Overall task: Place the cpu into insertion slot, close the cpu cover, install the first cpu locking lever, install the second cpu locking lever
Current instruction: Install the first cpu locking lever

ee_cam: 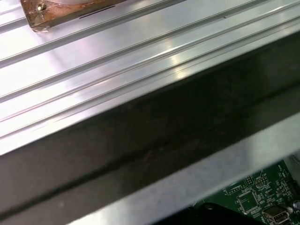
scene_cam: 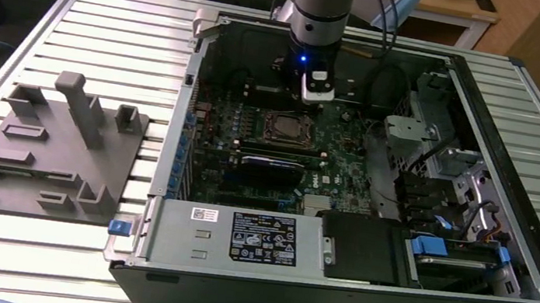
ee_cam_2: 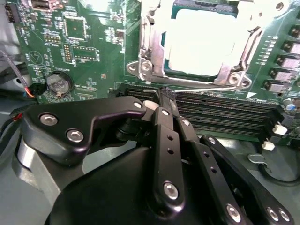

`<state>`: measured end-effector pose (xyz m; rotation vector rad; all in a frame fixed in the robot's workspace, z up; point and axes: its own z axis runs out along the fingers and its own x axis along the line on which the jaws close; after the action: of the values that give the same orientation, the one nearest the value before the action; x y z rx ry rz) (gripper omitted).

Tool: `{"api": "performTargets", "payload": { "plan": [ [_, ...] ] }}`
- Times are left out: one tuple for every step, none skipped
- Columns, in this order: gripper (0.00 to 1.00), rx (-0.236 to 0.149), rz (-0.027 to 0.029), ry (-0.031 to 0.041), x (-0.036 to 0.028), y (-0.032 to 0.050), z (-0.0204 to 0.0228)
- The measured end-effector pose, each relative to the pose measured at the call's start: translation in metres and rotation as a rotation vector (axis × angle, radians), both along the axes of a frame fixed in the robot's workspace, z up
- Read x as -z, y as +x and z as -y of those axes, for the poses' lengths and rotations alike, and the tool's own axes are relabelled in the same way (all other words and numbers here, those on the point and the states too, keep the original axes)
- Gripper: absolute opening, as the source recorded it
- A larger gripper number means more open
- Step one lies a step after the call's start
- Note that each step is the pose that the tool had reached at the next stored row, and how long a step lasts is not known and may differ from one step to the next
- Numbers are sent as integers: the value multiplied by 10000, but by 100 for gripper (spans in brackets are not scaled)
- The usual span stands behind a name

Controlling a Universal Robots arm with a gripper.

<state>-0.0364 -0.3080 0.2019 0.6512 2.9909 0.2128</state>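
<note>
Since the cpu (ee_cam_2: 197,42) lies flat in the insertion slot (scene_cam: 264,129) with the cpu cover (ee_cam_2: 148,40) folded down around it, we judge the first two steps done. Whether either locking lever is latched we cannot tell. A thin wire lever (ee_cam_2: 206,87) runs along the socket's side facing our gripper (ee_cam_2: 165,96). Its fingers are pressed together on nothing, tips just beside that lever, over the memory slots (ee_cam_2: 220,112).

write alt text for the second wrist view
The black gripper, shut, points at the near edge of the insertion slot, where the cpu sits framed by the cpu cover. Green motherboard with a coin battery surrounds it.
</note>
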Motion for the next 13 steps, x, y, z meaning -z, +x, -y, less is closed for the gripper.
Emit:
{"api": "performTargets", "payload": {
  "plan": [
    [10,0,0,0,0,3,0],
    [10,1,0,-3,0,3,0],
    [10,1,0,-7,0,4,0],
    [10,0,0,-12,0,4,0],
    [10,0,0,-16,0,3,-1],
    [10,1,1,-18,0,0,-1],
    [10,1,2,-18,0,-4,-2],
    [10,1,4,-18,0,-8,-2],
    [10,0,6,-17,0,-14,-3],
    [10,0,9,-18,0,-20,-2],
    [10,0,15,-17,0,-28,-2],
    [10,0,21,-18,0,-37,-2],
    [10,0,30,-17,0,-46,-2]
  ]
}}
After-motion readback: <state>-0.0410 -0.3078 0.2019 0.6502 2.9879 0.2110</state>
